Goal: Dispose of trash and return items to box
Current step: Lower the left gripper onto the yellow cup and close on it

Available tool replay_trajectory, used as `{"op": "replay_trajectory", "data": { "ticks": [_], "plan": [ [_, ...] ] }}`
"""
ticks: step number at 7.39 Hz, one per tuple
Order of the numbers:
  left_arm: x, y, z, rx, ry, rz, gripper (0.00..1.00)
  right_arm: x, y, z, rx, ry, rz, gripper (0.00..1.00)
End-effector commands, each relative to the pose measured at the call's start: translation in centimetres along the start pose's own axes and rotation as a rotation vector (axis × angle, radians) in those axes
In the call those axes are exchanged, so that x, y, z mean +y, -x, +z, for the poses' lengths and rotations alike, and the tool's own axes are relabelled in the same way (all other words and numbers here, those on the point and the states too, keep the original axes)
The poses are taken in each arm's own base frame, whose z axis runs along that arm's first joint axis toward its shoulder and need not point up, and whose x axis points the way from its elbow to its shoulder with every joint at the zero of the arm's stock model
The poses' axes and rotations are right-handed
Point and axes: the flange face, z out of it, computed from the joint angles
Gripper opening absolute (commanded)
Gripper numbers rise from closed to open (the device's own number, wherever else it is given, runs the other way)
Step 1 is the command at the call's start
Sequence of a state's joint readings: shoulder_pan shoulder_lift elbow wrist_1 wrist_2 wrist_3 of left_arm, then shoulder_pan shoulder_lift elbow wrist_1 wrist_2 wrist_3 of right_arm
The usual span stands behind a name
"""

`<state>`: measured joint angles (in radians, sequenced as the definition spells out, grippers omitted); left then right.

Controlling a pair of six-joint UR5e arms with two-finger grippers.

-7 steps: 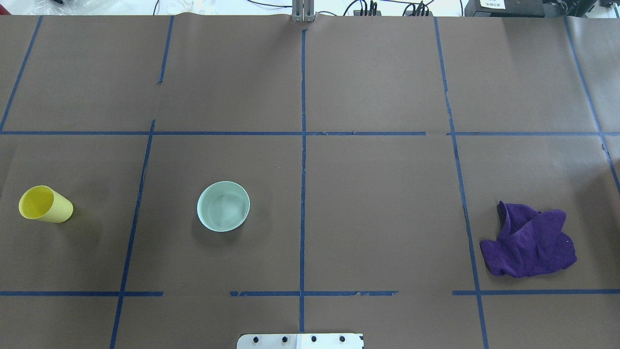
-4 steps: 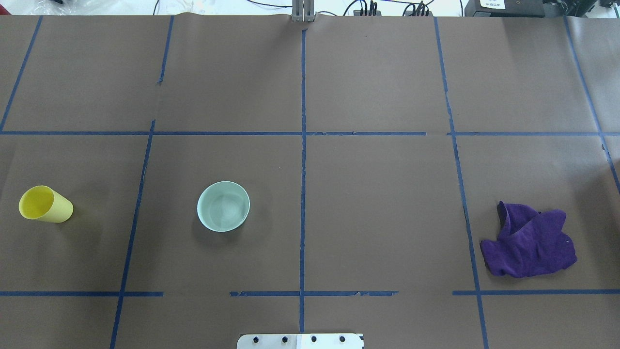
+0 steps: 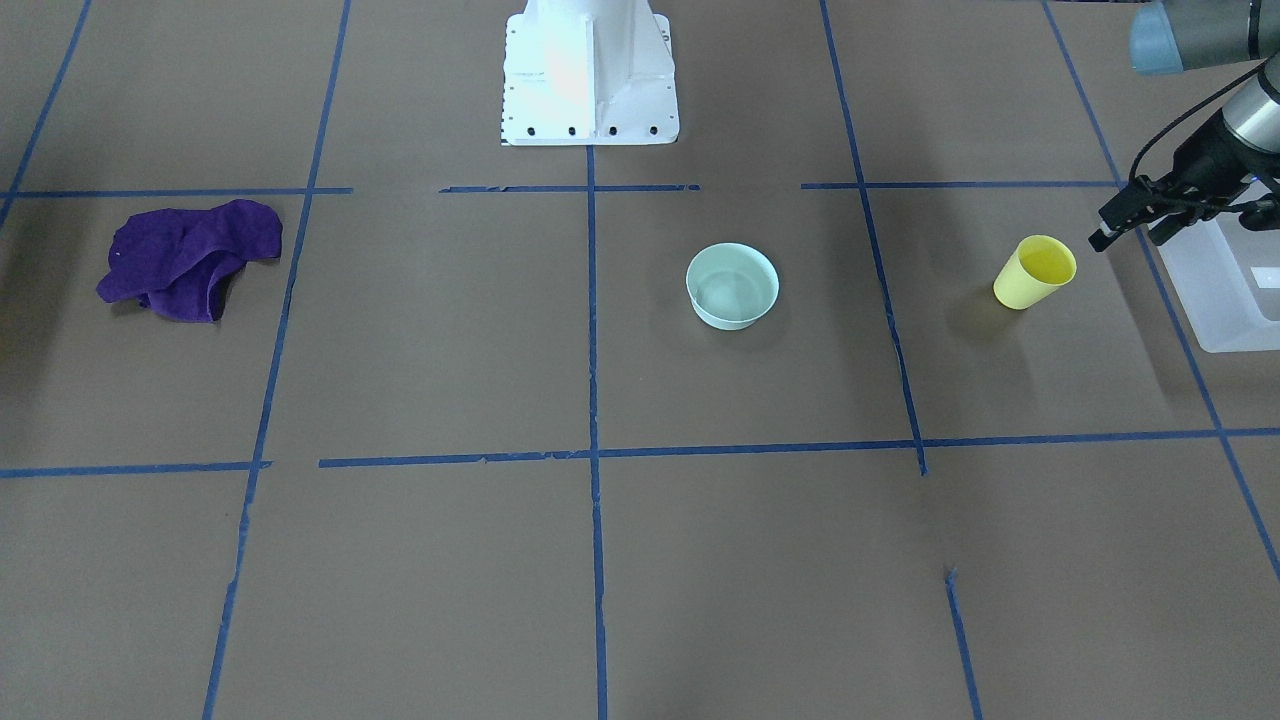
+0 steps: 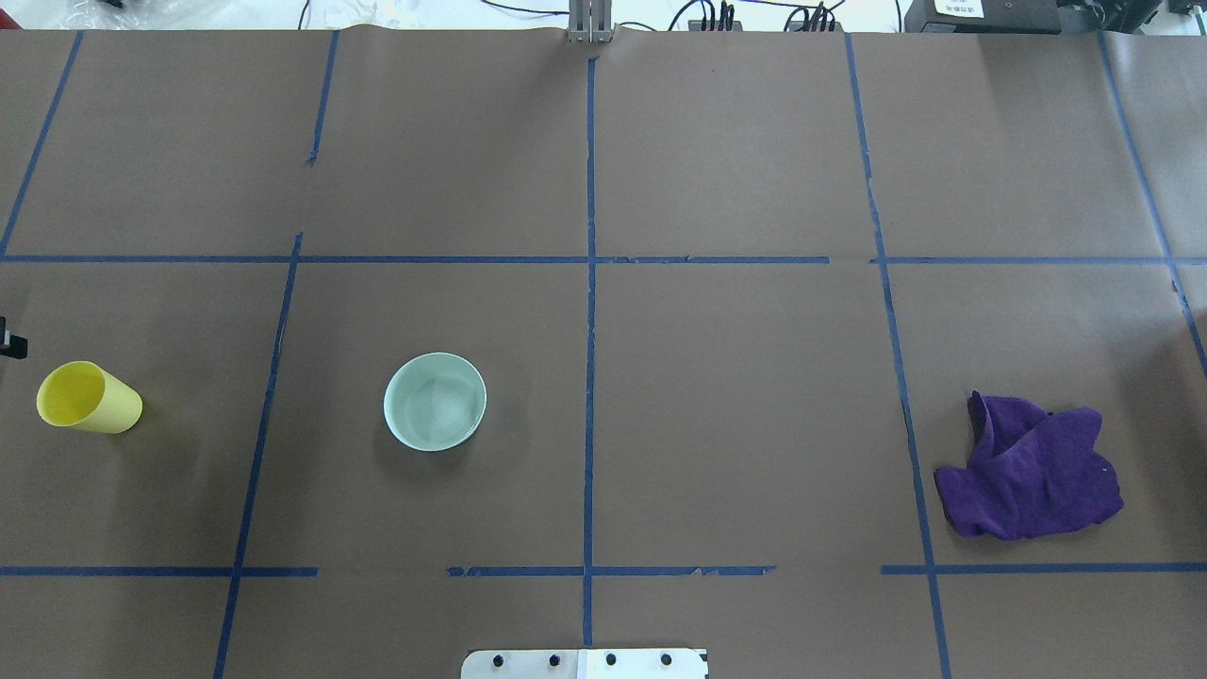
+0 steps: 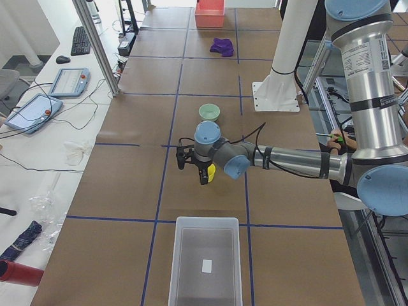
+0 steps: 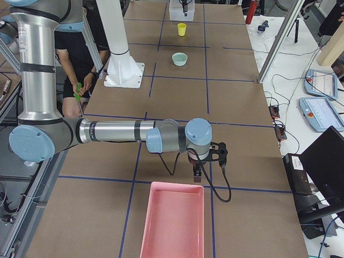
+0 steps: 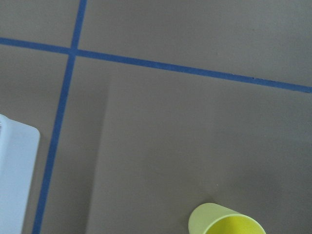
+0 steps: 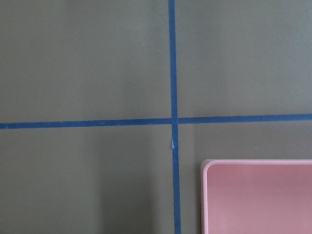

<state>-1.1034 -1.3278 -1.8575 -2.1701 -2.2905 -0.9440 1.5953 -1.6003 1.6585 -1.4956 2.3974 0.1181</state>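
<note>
The yellow cup [image 3: 1035,272] [image 4: 90,398] stands upright on the brown table's left part, and its rim shows in the left wrist view [image 7: 226,223]. My left gripper [image 3: 1128,238] [image 4: 11,344] hovers open between the cup and the frosted white box [image 3: 1215,290] [image 5: 205,261], touching neither. The mint-green bowl [image 3: 732,286] [image 4: 435,401] sits upright nearer the centre. A crumpled purple cloth [image 4: 1033,471] [image 3: 185,257] lies at the right. My right gripper [image 6: 207,161] hangs low beside a pink tray [image 6: 172,220]; it is open.
The white robot base [image 3: 590,70] stands at the table's near middle edge. Blue tape lines grid the brown paper. The pink tray's corner [image 8: 258,195] shows below the right wrist. A person [image 6: 80,54] stands behind the robot.
My left gripper's tip has come into the overhead view at the left edge, just beyond the yellow cup. Cup, bowl and cloth have not moved.
</note>
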Motion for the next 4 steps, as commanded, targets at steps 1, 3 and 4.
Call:
{"op": "replay_trajectory", "data": {
  "ticks": [1, 3, 4],
  "plan": [
    [1.3, -1.1, 3.0, -0.02, -0.004, -0.029, 1.0, -0.1, 0.1, 0.0, -0.002, -0.001, -0.001, 1.0],
    [1.9, -0.9, 4.8, -0.035, -0.01, -0.017, 1.0, -0.1, 0.1, 0.0, -0.002, -0.001, -0.001, 1.0],
    [1.9, -0.4, 5.4, -0.047, -0.009, -0.018, 1.0, -0.1, 0.0, 0.0, -0.002, 0.0, 0.0, 1.0]
  ]
}}
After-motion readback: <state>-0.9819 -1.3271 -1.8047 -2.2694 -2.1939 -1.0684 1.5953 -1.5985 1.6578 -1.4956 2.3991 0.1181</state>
